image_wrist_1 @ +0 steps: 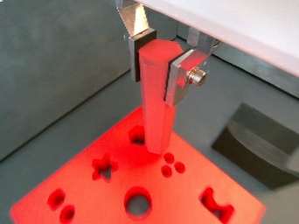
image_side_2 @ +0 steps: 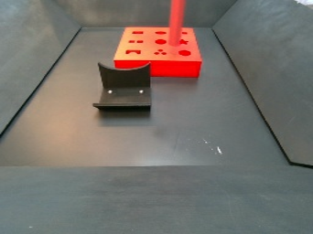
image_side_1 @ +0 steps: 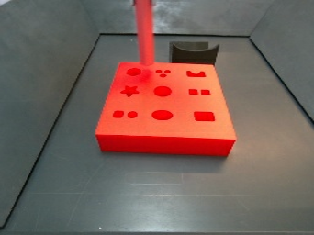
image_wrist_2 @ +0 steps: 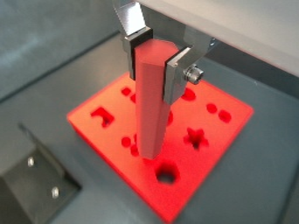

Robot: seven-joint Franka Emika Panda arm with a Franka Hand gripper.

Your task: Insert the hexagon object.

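My gripper point(image_wrist_1: 158, 66) is shut on the top of the hexagon object point(image_wrist_1: 158, 105), a long red bar that hangs upright. Both wrist views show the grip, the gripper point(image_wrist_2: 156, 66) and the bar point(image_wrist_2: 149, 114). The bar's lower end is just above the top face of the red block point(image_wrist_1: 176, 197) with shaped holes, between the hexagon hole near one corner and the three small round holes. The tip is not inside the hexagon hole. Both side views show the bar point(image_side_1: 143, 32) point(image_side_2: 177, 18) above the block point(image_side_1: 160, 138) point(image_side_2: 159, 66). The gripper itself is out of both side views.
The dark fixture point(image_side_2: 123, 87) with a curved notch stands on the grey floor beside the block; it also shows in a side view point(image_side_1: 192, 52) and in both wrist views point(image_wrist_1: 257, 144) point(image_wrist_2: 35, 175). Sloping grey walls point(image_side_1: 61, 83) enclose the floor.
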